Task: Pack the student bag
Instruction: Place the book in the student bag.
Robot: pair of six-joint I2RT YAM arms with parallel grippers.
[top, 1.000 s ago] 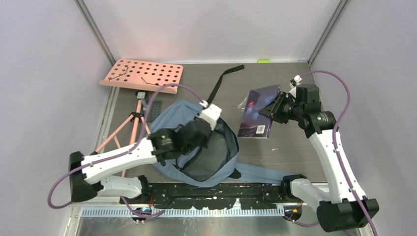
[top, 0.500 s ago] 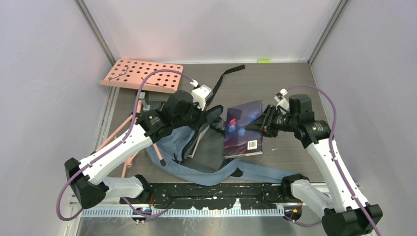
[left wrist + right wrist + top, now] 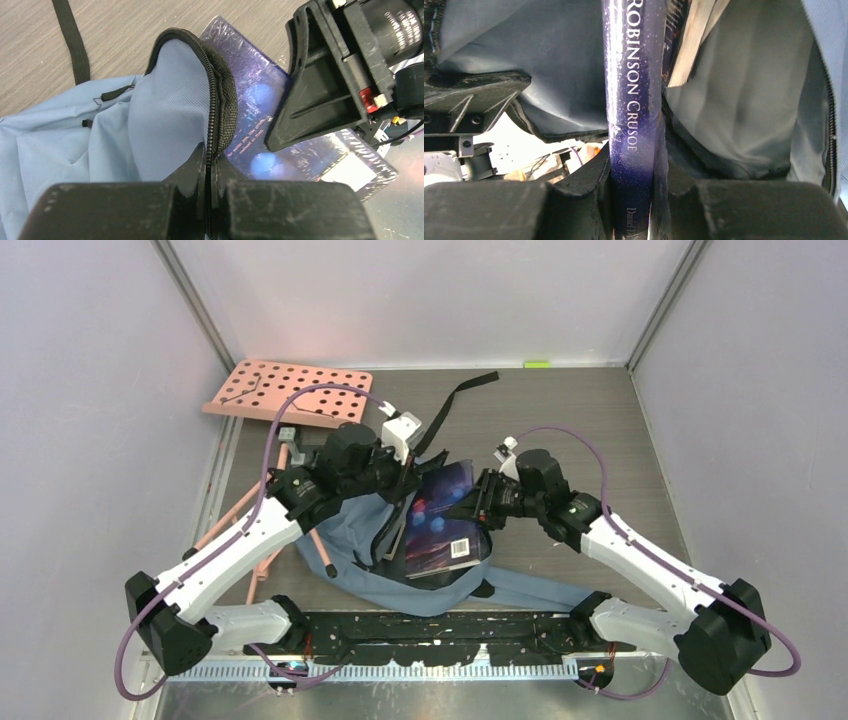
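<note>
Where the bag lies: the large soft blue-grey fabric backpack (image 3: 345, 545) slumps on the grey wood-grain table (image 3: 590, 420), near its front edge and between the two arms.
Left gripper (image 3: 207, 162): jaws pressed together on the backpack's black zipper rim, holding the mouth lifted.
Right gripper (image 3: 636, 172): jaws pinching the spine of a glossy dark purple paperback book (image 3: 440, 525) titled Robinson Crusoe.
Book against bag: its far end sits inside the open mouth, under the raised rim.
Beside: a pink perforated board (image 3: 290, 392) at the far left.
</note>
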